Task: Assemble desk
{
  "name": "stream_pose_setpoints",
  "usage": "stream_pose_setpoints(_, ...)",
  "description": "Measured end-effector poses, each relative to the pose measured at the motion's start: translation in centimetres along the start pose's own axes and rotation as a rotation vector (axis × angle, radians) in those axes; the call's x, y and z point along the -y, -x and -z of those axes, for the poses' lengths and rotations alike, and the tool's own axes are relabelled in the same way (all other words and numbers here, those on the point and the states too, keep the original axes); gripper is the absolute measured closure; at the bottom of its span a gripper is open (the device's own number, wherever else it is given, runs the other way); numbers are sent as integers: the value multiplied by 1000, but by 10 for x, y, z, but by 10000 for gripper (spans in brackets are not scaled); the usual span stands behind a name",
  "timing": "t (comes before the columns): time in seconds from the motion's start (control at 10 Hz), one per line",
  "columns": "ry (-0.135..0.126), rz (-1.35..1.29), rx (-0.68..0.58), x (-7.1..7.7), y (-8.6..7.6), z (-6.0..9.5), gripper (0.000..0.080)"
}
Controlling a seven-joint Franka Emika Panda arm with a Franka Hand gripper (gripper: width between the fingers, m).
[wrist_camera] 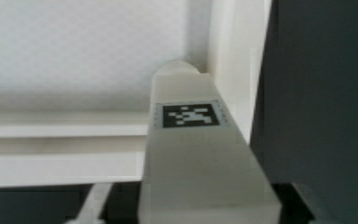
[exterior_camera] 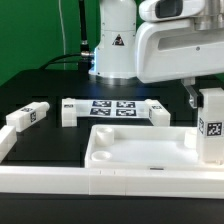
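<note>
My gripper (exterior_camera: 207, 100) clamps one leg (exterior_camera: 212, 128) upright (tag facing cam), on desk panel (exterior_camera: 140, 149) corner, prob. to screw leg into that corner.

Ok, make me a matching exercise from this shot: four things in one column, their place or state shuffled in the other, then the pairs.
Things:
1. desk panel
2. marker board
3. rightmost leg
4. leftmost leg

Place or state:
A. lying on its side on the table, alone
B. upright in the gripper, on the panel's corner
C. flat, raised rim up
D. flat behind the panel, printed with four tags

Pairs: 1-C, 2-D, 3-B, 4-A
</note>
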State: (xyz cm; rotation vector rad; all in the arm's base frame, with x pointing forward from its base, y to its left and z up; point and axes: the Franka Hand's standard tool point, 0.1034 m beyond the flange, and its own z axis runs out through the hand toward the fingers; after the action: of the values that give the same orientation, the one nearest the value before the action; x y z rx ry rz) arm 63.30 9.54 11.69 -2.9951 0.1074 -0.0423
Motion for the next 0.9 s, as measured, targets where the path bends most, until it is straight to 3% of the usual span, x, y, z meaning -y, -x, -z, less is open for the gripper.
stream_pose_setpoints(0.7, -8, -550, 5, -1, 0, 0, 508)
stream_pose_setpoints(0.9, -8, -564, 5, 0, 0, 0, 507)
